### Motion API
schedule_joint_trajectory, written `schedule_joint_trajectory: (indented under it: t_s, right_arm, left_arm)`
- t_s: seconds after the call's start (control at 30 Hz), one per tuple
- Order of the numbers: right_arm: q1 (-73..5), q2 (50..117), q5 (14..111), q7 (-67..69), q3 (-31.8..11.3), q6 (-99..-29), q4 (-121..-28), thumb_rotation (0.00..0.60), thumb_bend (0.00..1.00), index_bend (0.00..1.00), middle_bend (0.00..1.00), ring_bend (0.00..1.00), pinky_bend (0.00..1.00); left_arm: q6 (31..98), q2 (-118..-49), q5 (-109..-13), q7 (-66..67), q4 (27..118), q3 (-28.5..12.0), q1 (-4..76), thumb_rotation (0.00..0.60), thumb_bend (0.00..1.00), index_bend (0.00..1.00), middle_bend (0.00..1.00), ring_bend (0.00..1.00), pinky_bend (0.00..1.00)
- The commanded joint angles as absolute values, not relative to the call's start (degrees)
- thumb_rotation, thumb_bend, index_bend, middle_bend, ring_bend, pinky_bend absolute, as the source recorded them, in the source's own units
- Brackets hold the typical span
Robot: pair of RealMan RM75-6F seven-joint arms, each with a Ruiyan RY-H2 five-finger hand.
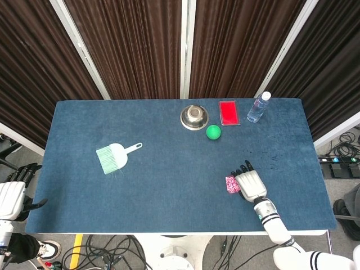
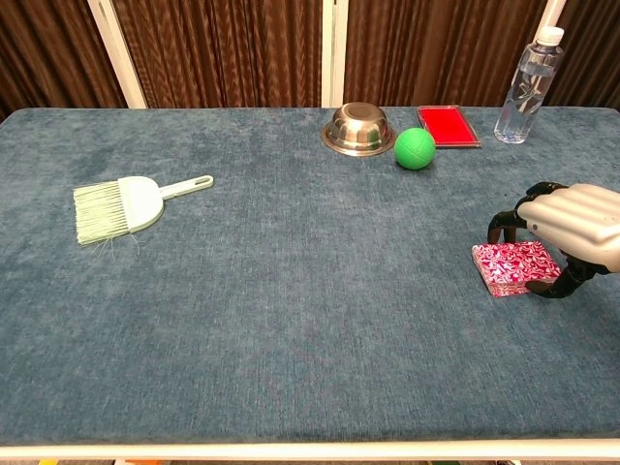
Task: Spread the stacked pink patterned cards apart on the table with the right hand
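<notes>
The left hand [image 1: 12, 198] sits off the near left corner of the table [image 1: 169, 185], above the tabletop level, holding nothing; whether its fingers are spread or curled cannot be told from the head view, and the chest view does not show it. At the near right of the table, the right hand [image 2: 572, 225] is arched over the stack of pink patterned cards [image 2: 513, 266], which lies flat on the blue cloth as one squared pile. The dark fingertips [image 2: 502, 225] come down at the far edge of the stack and the thumb stands at its near right corner, so the hand brackets the pile; firm contact cannot be confirmed. Further back on the left lies a pale green hand brush [image 2: 124, 205], bristles pointing left. Along the far side, an upturned steel bowl [image 2: 357, 129] stands beside a green ball [image 2: 415, 148], with a flat red box [image 2: 447, 125] just behind the ball and a clear water bottle [image 2: 527, 84] upright at the far right.
</notes>
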State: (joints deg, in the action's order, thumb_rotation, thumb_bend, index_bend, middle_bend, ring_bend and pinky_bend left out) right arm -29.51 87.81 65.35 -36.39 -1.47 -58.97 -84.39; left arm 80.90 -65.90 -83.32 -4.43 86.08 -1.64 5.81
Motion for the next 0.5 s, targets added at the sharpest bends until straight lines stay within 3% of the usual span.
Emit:
schedule_joint_trajectory:
  t_s: [0.03, 0.5]
  right_arm:
    - [-29.5, 87.7, 65.6, -36.1, -1.4, -59.0, -84.5, 0.6, 0.26, 0.38, 0.39, 0.16, 0.06]
    - [-29.7, 86.3, 66.3, -34.6, -2.3, -59.9, -86.1, 0.6, 0.26, 0.38, 0.39, 0.16, 0.06]
  left_arm:
    - [80.8, -65.9, -83.2, -4.3, 86.3, -1.7, 5.9, 0.6, 0.0, 0.16, 0.13, 0.11, 0.24]
    - [80.6, -65.7, -83.2, -4.4, 86.3, -1.6, 5.8, 0.6, 0.0, 0.16, 0.13, 0.11, 0.24]
